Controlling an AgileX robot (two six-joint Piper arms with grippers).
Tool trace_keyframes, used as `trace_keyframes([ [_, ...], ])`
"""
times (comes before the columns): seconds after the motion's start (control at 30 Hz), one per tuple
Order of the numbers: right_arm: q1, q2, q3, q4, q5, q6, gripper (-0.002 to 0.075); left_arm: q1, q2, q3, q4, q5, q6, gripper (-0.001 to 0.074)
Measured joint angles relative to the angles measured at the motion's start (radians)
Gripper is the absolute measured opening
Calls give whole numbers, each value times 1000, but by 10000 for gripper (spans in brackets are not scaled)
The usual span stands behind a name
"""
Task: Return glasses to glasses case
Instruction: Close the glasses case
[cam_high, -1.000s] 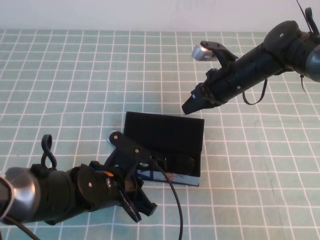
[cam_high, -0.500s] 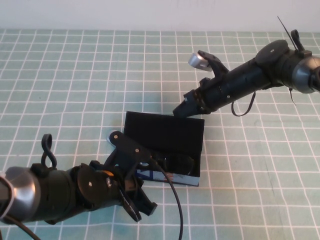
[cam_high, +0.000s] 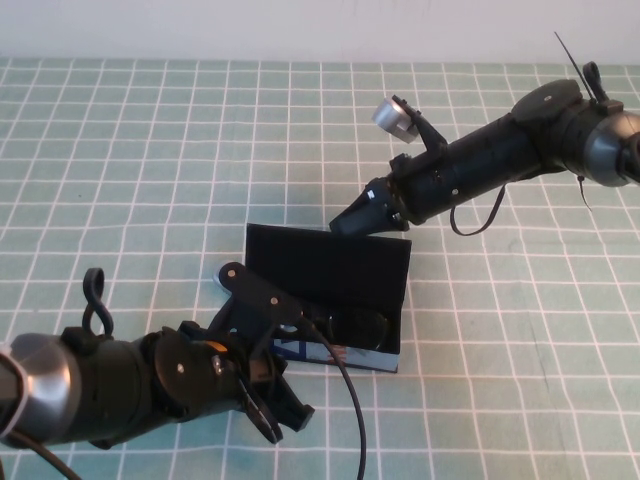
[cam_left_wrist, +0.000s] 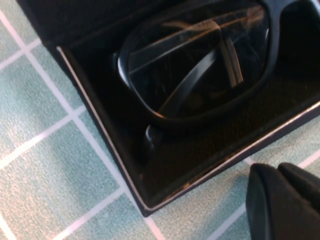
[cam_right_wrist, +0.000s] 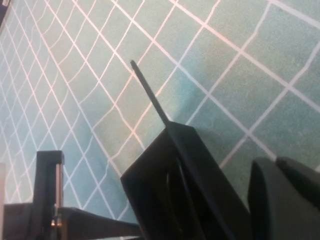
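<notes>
The glasses case (cam_high: 330, 262) stands open at the table's middle, its black lid raised and its blue and white front facing me. The black glasses (cam_high: 352, 325) lie folded inside it. In the left wrist view the glasses (cam_left_wrist: 200, 65) fill the case (cam_left_wrist: 102, 150). My left gripper (cam_high: 288, 416) is shut and empty, low in front of the case's left front corner; it also shows in the left wrist view (cam_left_wrist: 285, 200). My right gripper (cam_high: 348, 220) is shut and empty, just behind the lid's top edge. In the right wrist view the right gripper (cam_right_wrist: 285, 200) sits next to the lid (cam_right_wrist: 170, 165).
The table is covered by a green cloth with a white grid (cam_high: 150, 150). A black cable (cam_high: 350, 400) runs from my left arm across the case's front. A pale wall borders the far edge.
My right gripper has moved left and down towards the back of the raised lid. The left arm, the case and the glasses have not moved.
</notes>
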Motion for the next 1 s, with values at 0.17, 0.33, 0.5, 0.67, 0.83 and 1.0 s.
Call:
trace_keyframes([
  [0.17, 26, 0, 0, -28, 0, 41, -11, 0, 0, 0, 0, 0, 0, 1],
  [0.33, 78, 0, 0, -101, 3, 90, -12, 0, 0, 0, 0, 0, 0, 2],
  [0.5, 129, 0, 0, -126, 6, 98, -12, 0, 0, 0, 0, 0, 0, 1],
  [0.67, 162, 0, 0, -146, 8, 98, -12, 0, 0, 0, 0, 0, 0, 1],
  [0.83, 169, 0, 0, -200, 12, 104, -11, 0, 0, -2, 7, 14, 45, 1],
  [1.0, 169, 0, -1, -218, 14, 129, -12, 0, -39, -2, 16, 133, 154, 2],
])
